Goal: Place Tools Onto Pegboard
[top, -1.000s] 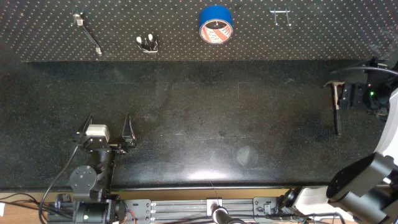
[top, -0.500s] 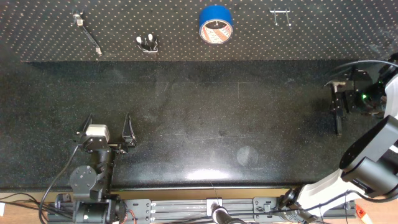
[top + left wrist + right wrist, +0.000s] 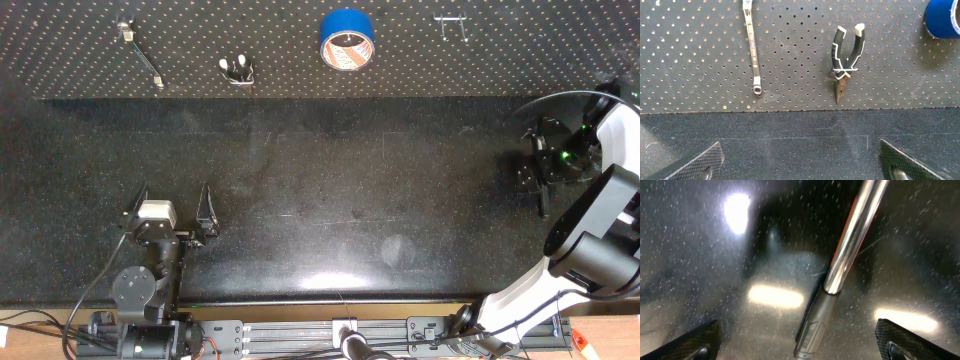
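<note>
- Hanging close above the speckled black tabletop [image 3: 330, 190], the right gripper [image 3: 797, 342] has its fingers spread wide. A slim, shiny silver metal tool [image 3: 850, 240] lies on the tabletop between them, ungripped, in front of the right end of the black perforated pegboard [image 3: 520, 55].
- The left gripper [image 3: 173, 198] is equally wide and holds nothing. It faces the pegboard's left part, well apart from it.
- On the pegboard hang a silver wrench [image 3: 752, 47], black-and-white pliers [image 3: 846, 60], a blue tape roll [image 3: 347, 40] and a wire hook [image 3: 452, 27].
</note>
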